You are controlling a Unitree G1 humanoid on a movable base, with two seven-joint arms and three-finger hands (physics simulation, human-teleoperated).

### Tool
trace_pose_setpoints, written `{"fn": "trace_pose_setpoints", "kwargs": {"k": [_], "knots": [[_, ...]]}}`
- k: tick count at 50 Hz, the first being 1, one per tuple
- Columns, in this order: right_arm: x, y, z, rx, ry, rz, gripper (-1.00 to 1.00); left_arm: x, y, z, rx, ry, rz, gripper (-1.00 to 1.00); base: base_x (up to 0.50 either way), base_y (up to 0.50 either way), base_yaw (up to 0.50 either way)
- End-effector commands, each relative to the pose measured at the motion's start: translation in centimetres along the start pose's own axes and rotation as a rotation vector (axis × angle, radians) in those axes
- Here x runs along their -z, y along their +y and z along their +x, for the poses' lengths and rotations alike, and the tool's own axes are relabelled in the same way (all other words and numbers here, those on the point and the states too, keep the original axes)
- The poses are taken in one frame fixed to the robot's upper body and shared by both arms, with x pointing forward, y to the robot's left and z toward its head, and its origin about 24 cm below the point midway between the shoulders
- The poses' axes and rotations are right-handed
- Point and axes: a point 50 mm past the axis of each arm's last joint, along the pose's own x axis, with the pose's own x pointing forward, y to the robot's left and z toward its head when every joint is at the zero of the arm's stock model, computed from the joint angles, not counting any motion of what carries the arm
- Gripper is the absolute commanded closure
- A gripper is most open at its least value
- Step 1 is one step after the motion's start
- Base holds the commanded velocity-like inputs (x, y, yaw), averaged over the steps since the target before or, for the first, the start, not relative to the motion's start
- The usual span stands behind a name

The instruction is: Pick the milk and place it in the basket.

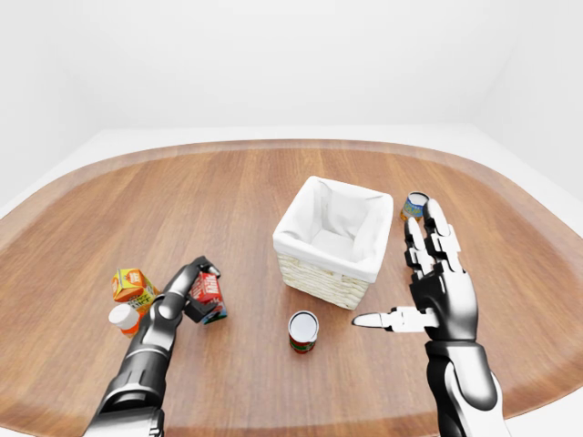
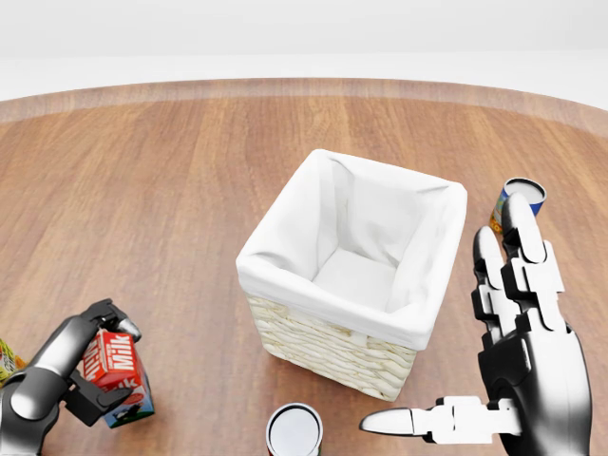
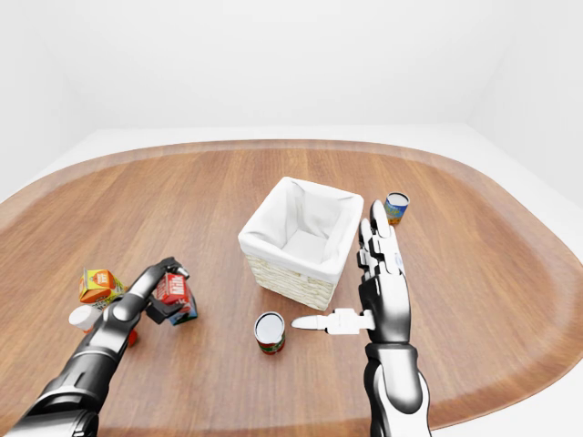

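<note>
The milk [image 2: 112,353] is a small red carton with white "Milk" lettering and a blue lower part, at the lower left of the head view. My left hand [image 2: 103,372] is shut round it, fingers over its top and thumb under it, close to the wooden table. Whether the carton still touches the table I cannot tell. The basket [image 2: 323,334] is wicker with a white cloth lining, empty, in the middle of the table, to the right of the milk. My right hand [image 1: 399,273] is open and empty, fingers upright and thumb pointing left, just right of the basket.
A red-labelled can [image 1: 302,330] stands below the basket between my hands. A blue can [image 1: 416,206] stands behind my right hand's fingers. An orange juice carton [image 1: 133,287] and a white-capped bottle [image 1: 124,318] lie left of my left arm. The table's rim [image 1: 273,146] is straight, with corners.
</note>
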Motion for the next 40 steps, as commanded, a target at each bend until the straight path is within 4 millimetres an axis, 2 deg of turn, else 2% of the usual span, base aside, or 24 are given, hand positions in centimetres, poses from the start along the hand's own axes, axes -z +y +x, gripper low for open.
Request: {"fn": "trace_pose_setpoints", "kwargs": {"k": [1,11,19,25,35,40], "knots": [[0.2,0.1,0.0,-0.001,0.003,-0.003,-1.0,-5.7,4.0,-1.1,-0.086,-0.198,0.066,1.0,0.0,0.0,0.0],[0.0,0.0,-0.1,-0.001,0.0,0.0,-1.0,-7.8,6.0,-1.9,-0.127,-0.226,0.09,1.0,0.0,0.0,0.0],[0.0,0.0,0.0,0.0,0.0,0.0,-1.0,-8.1,5.8,-1.7,-0.134,-0.229,0.106,1.0,0.0,0.0,0.0],[0.1,0.0,0.1,-0.001,0.002,-0.001,-1.0,-9.0,6.6,-1.9,-0.141,-0.239,0.115,1.0,0.0,0.0,0.0],[0.2,0.1,0.0,-0.003,0.002,-0.002,-1.0,-11.5,7.5,-2.6,-0.159,-0.314,0.171,1.0,0.0,0.0,0.0],[0.2,0.1,0.0,-0.002,0.001,-0.003,-1.0,-13.4,8.1,-3.4,-0.168,-0.374,0.21,1.0,0.0,0.0,0.0]]}}
